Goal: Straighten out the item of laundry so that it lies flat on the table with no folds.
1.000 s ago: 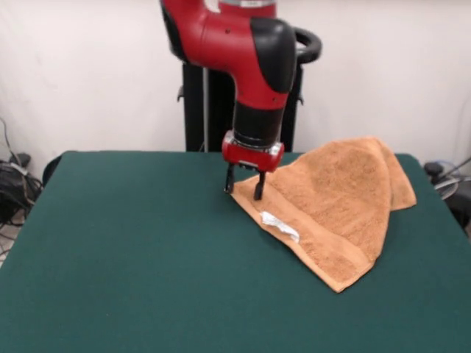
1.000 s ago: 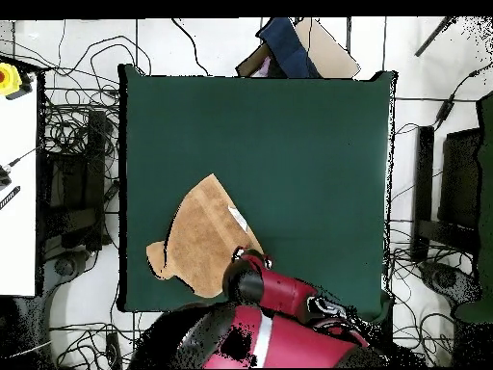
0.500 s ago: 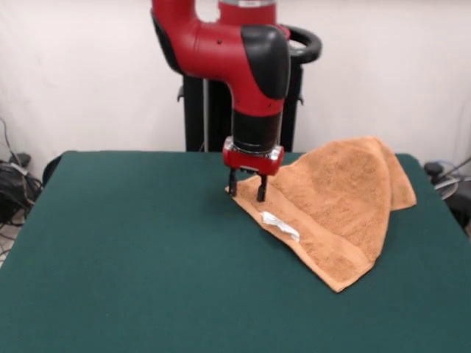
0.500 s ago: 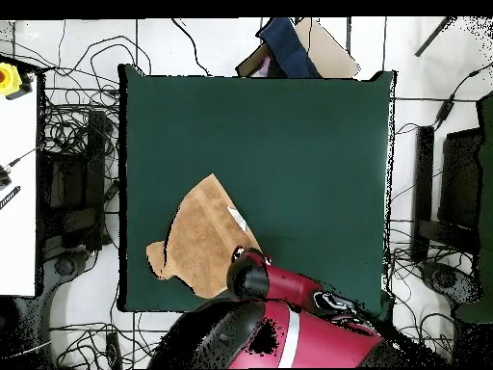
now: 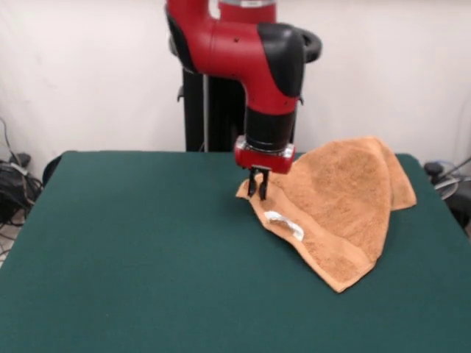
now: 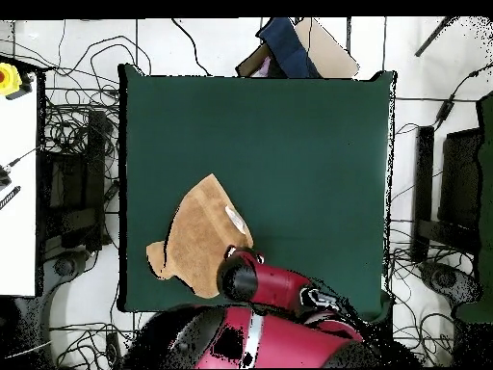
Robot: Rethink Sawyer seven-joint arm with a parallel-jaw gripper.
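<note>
Now my fingers (image 5: pixel 258 193) pinch narrowly, apparently on the towel's (image 5: pixel 346 206) lifted corner near its label (image 5: pixel 285 221); the towel lies folded on the desk (image 5: pixel 132 257).

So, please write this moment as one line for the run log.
gripper: shut on towel corner | towel: folded, bunched | table: green

The counter (image 5: pixel 132 257) lies bare on most of its green top; only the rumpled towel (image 5: pixel 342 202) rises near one corner, under the arm (image 5: pixel 250 59).
</note>
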